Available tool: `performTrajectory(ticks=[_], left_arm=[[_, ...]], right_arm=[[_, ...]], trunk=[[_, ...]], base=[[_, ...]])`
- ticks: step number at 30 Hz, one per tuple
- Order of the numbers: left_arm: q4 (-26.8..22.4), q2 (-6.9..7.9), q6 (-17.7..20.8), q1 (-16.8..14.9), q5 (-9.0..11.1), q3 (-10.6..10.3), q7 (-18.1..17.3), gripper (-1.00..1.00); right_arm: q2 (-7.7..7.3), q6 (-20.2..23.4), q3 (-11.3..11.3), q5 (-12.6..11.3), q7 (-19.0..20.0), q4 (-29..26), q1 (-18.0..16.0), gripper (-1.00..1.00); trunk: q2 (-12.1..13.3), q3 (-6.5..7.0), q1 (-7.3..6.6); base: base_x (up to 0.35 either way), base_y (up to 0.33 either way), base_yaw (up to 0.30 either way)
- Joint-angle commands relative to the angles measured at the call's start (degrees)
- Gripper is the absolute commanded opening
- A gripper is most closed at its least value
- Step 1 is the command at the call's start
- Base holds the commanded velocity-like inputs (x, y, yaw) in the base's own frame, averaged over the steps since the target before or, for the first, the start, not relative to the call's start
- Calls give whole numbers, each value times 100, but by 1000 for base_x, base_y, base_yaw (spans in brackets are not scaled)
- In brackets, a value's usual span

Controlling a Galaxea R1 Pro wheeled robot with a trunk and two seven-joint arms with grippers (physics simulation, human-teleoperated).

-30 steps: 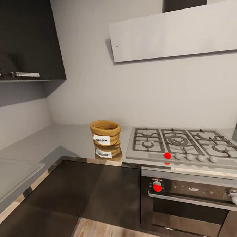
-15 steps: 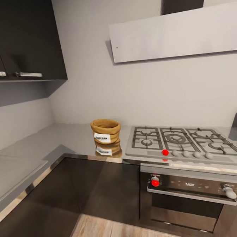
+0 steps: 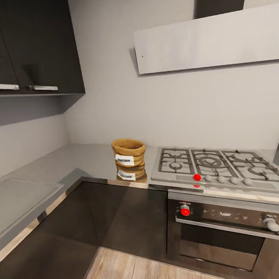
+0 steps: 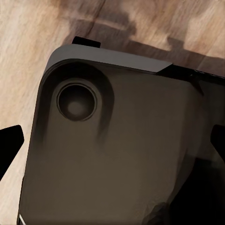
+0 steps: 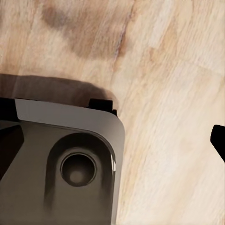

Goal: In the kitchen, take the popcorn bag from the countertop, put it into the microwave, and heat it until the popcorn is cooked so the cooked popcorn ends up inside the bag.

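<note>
Sitting mid-frame in the head view, the popcorn bag (image 3: 128,152) is waiting on the countertop (image 3: 80,160) beside the hob (image 3: 216,167); approach is under way, reaching comes next. Both wrist views are facing the robot base (image 4: 117,150) and wood floor (image 5: 168,70); finger spread cannot be told.

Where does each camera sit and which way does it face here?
Head view: on the robot's head, facing the popcorn bag on the countertop beside the hob.
Left wrist view: near the left pincer, facing down at the robot's base and floor.
Right wrist view: likewise.
Both wrist views share base and wood floor.
</note>
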Motion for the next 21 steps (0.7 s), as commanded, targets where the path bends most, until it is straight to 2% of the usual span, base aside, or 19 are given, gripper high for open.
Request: performTrajectory(ticks=[1, 17, 19, 20, 21], left_arm=[[-3, -2, -9, -1, 27, 8, 4, 100], [-3, -2, -9, -1, 27, 8, 8, 100], [-3, -2, -9, -1, 27, 8, 6, 100], [-3, -2, -9, -1, 27, 8, 5, 100], [-3, -2, -9, -1, 27, 8, 5, 100]], right_arm=[[-4, -28, -45, 56, 18, 9, -5, 100], [-18, -39, -37, 100, 54, -38, -5, 100], [21, 59, 186, 103, 72, -410, -2, 100], [51, 199, 317, 102, 75, -585, -2, 100], [96, 518, 506, 98, 81, -860, -1, 100]], trunk=[[-3, -6, 0], [-3, -6, 0], [-3, -6, 0], [-3, -6, 0], [-3, -6, 0]], base=[[0, 0, 10], [0, 0, 1], [0, 0, 0], [0, 0, 0], [0, 0, 0]])
